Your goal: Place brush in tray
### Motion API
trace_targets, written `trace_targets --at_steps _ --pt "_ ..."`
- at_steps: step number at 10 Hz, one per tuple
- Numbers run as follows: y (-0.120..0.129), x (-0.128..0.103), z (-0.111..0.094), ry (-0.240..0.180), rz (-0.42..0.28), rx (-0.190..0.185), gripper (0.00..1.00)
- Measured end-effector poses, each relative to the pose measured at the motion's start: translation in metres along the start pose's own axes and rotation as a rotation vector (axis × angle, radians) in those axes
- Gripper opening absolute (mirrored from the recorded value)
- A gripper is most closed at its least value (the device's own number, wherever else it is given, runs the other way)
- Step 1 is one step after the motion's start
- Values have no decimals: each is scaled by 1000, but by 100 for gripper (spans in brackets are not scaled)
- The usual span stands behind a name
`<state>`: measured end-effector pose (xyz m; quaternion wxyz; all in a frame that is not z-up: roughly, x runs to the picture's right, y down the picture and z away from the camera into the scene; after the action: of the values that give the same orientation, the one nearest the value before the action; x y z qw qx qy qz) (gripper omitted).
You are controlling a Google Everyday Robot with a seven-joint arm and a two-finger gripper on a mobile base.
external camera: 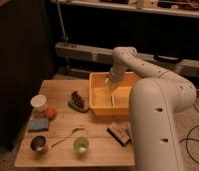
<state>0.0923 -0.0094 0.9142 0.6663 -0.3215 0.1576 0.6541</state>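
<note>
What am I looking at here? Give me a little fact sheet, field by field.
setting: wooden table in a dim room
arm: one white arm reaching down over the tray
end effector: just over the tray
brush: resting below the end effector, inside the tray
left of tray: dark lump on green base
table's left edge: white cup, orange ball, blue sponge
front: metal cup, spoon, green cup, brown block

Tool (pixel 113 85) over glossy plastic tray (pixel 99 107); matt wood table (pixel 63 154); spoon (pixel 66 137) probably metal.
</note>
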Motion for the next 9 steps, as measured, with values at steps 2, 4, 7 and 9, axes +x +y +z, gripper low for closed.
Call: trace_targets --at_steps 2,4,7,9 --pt "0 0 0 -1 0 0 74" --pt "1 -1 0 -2 -2 -1 74" --pt "1 -1 0 -3 -2 -1 74" --pt "1 -1 0 -3 -1 -1 74"
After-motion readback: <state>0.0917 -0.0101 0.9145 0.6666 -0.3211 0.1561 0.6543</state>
